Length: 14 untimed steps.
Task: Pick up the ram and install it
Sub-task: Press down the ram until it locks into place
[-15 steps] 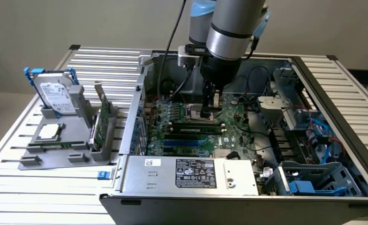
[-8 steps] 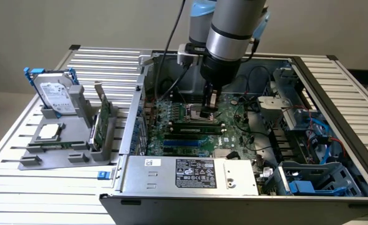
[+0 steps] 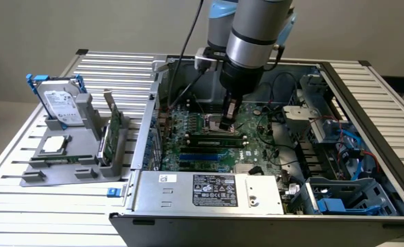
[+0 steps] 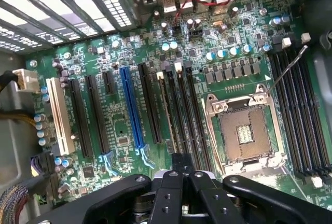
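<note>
Arm: Universal Robots arm comes down from the top centre of the exterior view into the open computer case (image 3: 366, 128), which fills the middle and right of that frame.
Gripper (image 3: 228, 125): low over the motherboard (image 3: 257, 149), just above centre of the exterior view. In the wrist view the gripper (image 4: 180, 168) points at the bank of long slots next to the CPU socket (image 4: 244, 130).
Gripper state: fingers (image 4: 167, 193) pressed together, no gap between them; nothing visibly clamped between the pads.
Ram (image 4: 170, 111): thin stick seen edge-on, standing in one of the long dark memory slots just beside the CPU socket. In the exterior view the ram (image 3: 214, 136) runs left to right, directly under the fingertips.
Ram vs gripper: fingertips sit right over one end of the stick; contact or a small gap, I cannot tell.
Seating: whether the stick is fully down in its slot is not readable.
Parts holder (image 3: 64, 170): grey tray on the slatted table (image 3: 23, 206), left of the exterior view, well apart from the gripper.
On the holder: silver hard drive (image 3: 59, 105) upright at the back, a square chip (image 3: 54, 145) lying flat, a green card with metal bracket (image 3: 112, 131) standing on edge.
Power supply (image 3: 209, 191): silver box along the near edge of the case, lower centre.
</note>
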Motion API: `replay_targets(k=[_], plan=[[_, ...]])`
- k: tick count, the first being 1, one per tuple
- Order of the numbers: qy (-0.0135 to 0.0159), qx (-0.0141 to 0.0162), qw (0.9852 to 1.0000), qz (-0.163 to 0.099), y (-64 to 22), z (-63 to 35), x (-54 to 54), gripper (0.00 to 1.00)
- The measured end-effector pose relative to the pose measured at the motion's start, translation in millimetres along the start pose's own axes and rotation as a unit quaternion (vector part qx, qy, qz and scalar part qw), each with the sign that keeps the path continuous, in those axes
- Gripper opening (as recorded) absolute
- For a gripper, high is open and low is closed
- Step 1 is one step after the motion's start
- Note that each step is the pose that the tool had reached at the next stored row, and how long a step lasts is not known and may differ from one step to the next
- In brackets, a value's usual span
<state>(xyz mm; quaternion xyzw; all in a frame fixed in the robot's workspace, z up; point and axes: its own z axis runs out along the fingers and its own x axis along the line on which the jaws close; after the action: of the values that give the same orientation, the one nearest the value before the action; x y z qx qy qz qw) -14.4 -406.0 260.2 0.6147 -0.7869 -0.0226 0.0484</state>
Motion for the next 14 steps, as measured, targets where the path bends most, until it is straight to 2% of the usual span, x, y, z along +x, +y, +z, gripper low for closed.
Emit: replay_targets(k=[3, 7, 11, 14], plan=[[0.0006, 0.0009, 0.9998, 0.018, -0.1, 1.1, 0.0, 0.11], [-0.0022, -0.0006, 0.9987, 0.05, -0.2, 2.7, -0.1, 0.11], [-0.0055, -0.0024, 0.9964, 0.085, -0.4, 4.3, -0.3, 0.11], [-0.0079, -0.0037, 0.9938, 0.111, -0.5, 5.2, -0.3, 0.11]])
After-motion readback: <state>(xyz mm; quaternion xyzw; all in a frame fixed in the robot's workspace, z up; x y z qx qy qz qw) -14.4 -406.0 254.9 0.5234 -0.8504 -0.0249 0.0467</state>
